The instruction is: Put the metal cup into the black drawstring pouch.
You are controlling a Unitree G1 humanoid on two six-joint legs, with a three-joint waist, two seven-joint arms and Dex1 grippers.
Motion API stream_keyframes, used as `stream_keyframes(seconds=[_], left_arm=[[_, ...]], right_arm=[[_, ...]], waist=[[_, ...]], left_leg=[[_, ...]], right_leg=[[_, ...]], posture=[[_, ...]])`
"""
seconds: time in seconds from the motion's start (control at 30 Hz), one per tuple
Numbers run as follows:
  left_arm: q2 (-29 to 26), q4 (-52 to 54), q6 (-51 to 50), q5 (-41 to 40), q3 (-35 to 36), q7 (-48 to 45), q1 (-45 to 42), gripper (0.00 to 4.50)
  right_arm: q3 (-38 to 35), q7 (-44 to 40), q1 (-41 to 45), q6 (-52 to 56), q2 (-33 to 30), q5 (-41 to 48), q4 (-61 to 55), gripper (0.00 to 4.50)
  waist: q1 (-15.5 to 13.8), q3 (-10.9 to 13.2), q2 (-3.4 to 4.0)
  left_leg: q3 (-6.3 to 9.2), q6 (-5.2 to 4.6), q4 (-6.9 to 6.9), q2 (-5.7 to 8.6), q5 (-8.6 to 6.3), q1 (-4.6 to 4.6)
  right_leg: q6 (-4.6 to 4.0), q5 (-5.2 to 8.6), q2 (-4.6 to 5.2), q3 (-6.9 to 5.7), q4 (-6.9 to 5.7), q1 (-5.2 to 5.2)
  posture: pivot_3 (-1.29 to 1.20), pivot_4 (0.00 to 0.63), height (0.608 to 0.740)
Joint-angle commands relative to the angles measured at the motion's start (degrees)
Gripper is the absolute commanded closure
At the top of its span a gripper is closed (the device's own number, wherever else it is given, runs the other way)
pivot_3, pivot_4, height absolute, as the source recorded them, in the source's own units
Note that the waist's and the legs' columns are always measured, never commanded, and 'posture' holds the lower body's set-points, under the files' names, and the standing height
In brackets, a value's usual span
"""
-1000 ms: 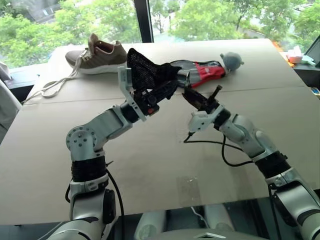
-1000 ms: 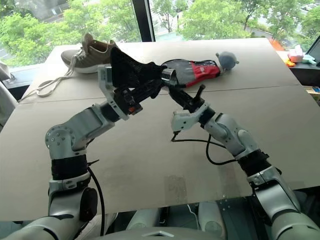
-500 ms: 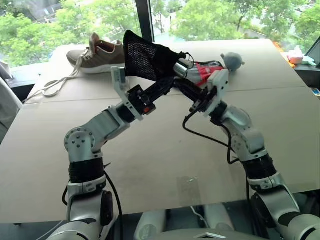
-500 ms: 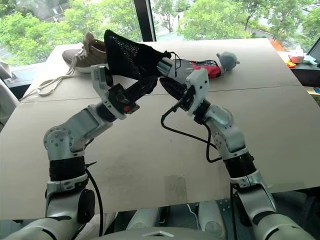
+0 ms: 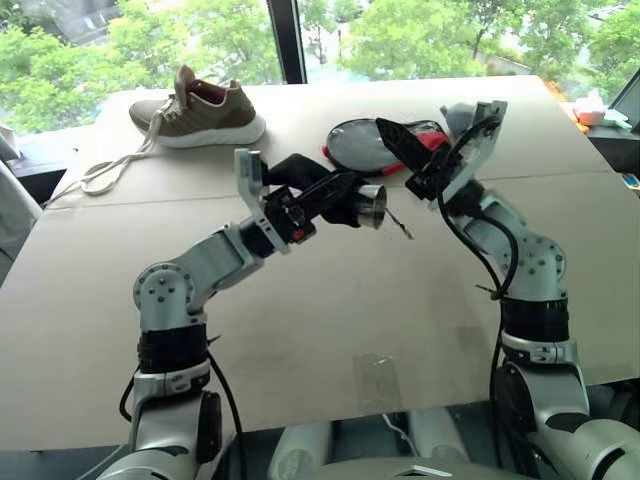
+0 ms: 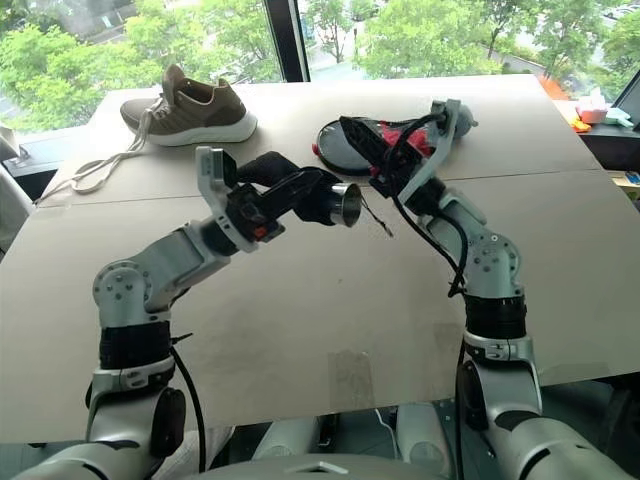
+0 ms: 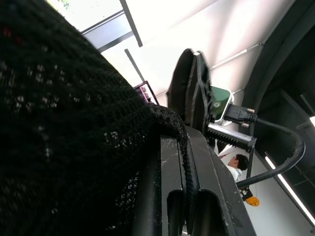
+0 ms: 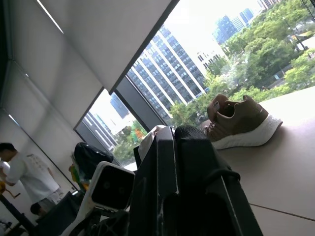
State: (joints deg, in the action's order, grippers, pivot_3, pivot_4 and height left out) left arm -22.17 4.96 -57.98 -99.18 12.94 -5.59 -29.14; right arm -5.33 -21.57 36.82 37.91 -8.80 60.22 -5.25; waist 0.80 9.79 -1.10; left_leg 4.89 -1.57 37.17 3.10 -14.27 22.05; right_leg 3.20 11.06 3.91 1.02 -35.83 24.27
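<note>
The black drawstring pouch (image 5: 335, 208) is bunched in my left gripper (image 5: 318, 190), held above the middle of the table. My left gripper is shut on its fabric, which drapes over the fingers (image 7: 177, 196) in the left wrist view. The metal cup (image 5: 372, 205) lies sideways in the pouch's mouth, its shiny end poking out toward the right. A thin cord (image 5: 398, 224) dangles below the cup. My right gripper (image 5: 392, 135) is shut and empty, raised a little to the right of and above the cup, apart from it.
A brown shoe (image 5: 200, 110) with loose white laces sits at the table's far left. A black-and-red paddle-shaped case (image 5: 355, 148) and a grey ball (image 5: 455, 112) lie behind my right gripper. Small items (image 5: 595, 108) sit at the far right edge. A person (image 8: 24, 177) stands off the table.
My right gripper moved away from the cup, rolled over and rose up and to the right. The pouch, spread upward before, now hangs bunched around the cup. My left hand stayed put.
</note>
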Motion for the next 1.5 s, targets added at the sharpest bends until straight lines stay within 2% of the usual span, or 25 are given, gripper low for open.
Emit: stream_keyframes(seconds=[0.03, 0.17, 0.27, 0.37, 0.53, 1.1, 1.2, 1.27, 1.33, 1.4, 1.5], left_arm=[[-0.3, 0.1, 0.5, -0.7, 0.5, -1.1, -0.5, 4.50], [0.1, -0.4, 1.0, 0.0, 0.4, -0.6, -0.1, 4.50], [0.4, -0.6, 1.2, 0.4, 0.3, -0.3, 0.0, 4.50], [0.5, -0.7, 1.4, 0.2, 0.2, -0.2, -0.1, 4.50], [1.1, -1.2, 1.3, -0.1, -0.1, 0.2, -0.3, 4.50], [2.4, -0.4, 1.4, -0.9, -0.4, 1.8, -0.8, 4.50], [2.4, -0.3, 1.5, -1.1, -0.2, 2.1, -0.7, 4.50], [2.5, -0.2, 1.5, -1.2, -0.3, 2.2, -0.6, 4.50], [2.7, 0.0, 1.5, -1.3, -0.4, 2.3, -0.4, 4.50], [2.7, 0.2, 1.3, -1.4, -0.7, 2.3, -0.3, 4.50], [2.8, 0.4, 0.9, -1.8, -1.1, 2.2, -0.2, 4.50]], right_arm=[[0.2, -2.4, -0.9, -2.7, -1.2, -3.7, -4.4, 4.42], [1.3, -5.7, -3.7, -5.6, -6.9, -11.2, -8.7, 4.42], [3.1, -10.5, -7.2, -6.8, -13.1, -15.9, -12.4, 3.63], [3.4, -12.4, -10.2, -6.3, -16.5, -17.6, -15.0, 2.20], [8.7, -16.6, -14.5, -4.6, -20.8, -20.6, -19.4, 2.20], [15.4, -16.3, -11.3, -4.7, -15.0, -28.0, -16.5, 2.20], [15.5, -16.5, -11.1, -5.0, -14.2, -28.8, -16.5, 3.01], [15.4, -16.7, -11.1, -5.3, -13.9, -29.4, -16.4, 3.96], [15.5, -16.7, -11.0, -5.7, -13.7, -29.9, -16.3, 4.29], [15.9, -16.6, -10.6, -7.7, -13.7, -32.2, -16.1, 4.29], [22.4, -16.6, -8.7, -19.9, -17.2, -47.0, -13.2, 4.29]], waist=[[-0.1, 0.0, 0.00], [-0.2, 0.0, 0.00], [-0.3, 0.0, 0.00], [0.0, 0.0, 0.00], [0.0, 0.0, -0.02], [-0.3, 0.0, -0.04], [-0.3, 0.0, -0.04], [-0.3, 0.0, -0.04], [-0.3, 0.0, -0.04], [-0.3, 0.0, -0.04], [-0.2, 0.0, -0.04]], left_leg=[[0.01, 0.00, 0.00, 0.02, 0.00, 0.01], [0.02, 0.03, 0.02, 0.04, 0.02, 0.02], [0.06, 0.13, 0.02, 0.06, 0.08, 0.05], [0.03, 0.13, 0.02, 0.04, 0.07, 0.05], [-0.03, -0.02, 0.04, -0.02, -0.01, 0.02], [-0.03, 0.13, 0.11, -0.01, 0.08, 0.04], [-0.02, 0.14, 0.10, -0.01, 0.08, 0.04], [-0.02, 0.14, 0.10, 0.01, 0.08, 0.04], [-0.02, 0.13, 0.11, 0.01, 0.08, 0.04], [-0.01, 0.14, 0.10, 0.01, 0.08, 0.04], [-0.02, 0.14, 0.11, 0.02, 0.08, 0.03]], right_leg=[[0.00, 0.00, 0.01, -0.01, 0.00, 0.00], [0.01, 0.00, 0.01, -0.02, 0.01, 0.00], [0.02, 0.01, 0.04, -0.07, 0.05, -0.01], [0.02, 0.01, 0.04, -0.05, 0.04, 0.00], [0.02, 0.01, 0.04, -0.02, 0.02, -0.01], [0.03, 0.01, 0.06, -0.03, 0.04, -0.01], [0.03, 0.01, 0.06, -0.04, 0.04, -0.01], [0.03, 0.01, 0.06, -0.04, 0.04, -0.01], [0.03, 0.01, 0.06, -0.04, 0.04, -0.02], [0.03, 0.01, 0.06, -0.05, 0.04, -0.02], [0.03, 0.01, 0.06, -0.04, 0.04, -0.02]], posture=[[0.00, 0.150, 0.736], [0.00, 0.150, 0.736], [0.00, 0.150, 0.736], [0.00, 0.150, 0.736], [0.00, 0.150, 0.736], [0.00, 0.150, 0.736], [0.00, 0.150, 0.736], [0.00, 0.150, 0.736], [0.00, 0.150, 0.736], [0.00, 0.150, 0.736], [0.00, 0.150, 0.736]])
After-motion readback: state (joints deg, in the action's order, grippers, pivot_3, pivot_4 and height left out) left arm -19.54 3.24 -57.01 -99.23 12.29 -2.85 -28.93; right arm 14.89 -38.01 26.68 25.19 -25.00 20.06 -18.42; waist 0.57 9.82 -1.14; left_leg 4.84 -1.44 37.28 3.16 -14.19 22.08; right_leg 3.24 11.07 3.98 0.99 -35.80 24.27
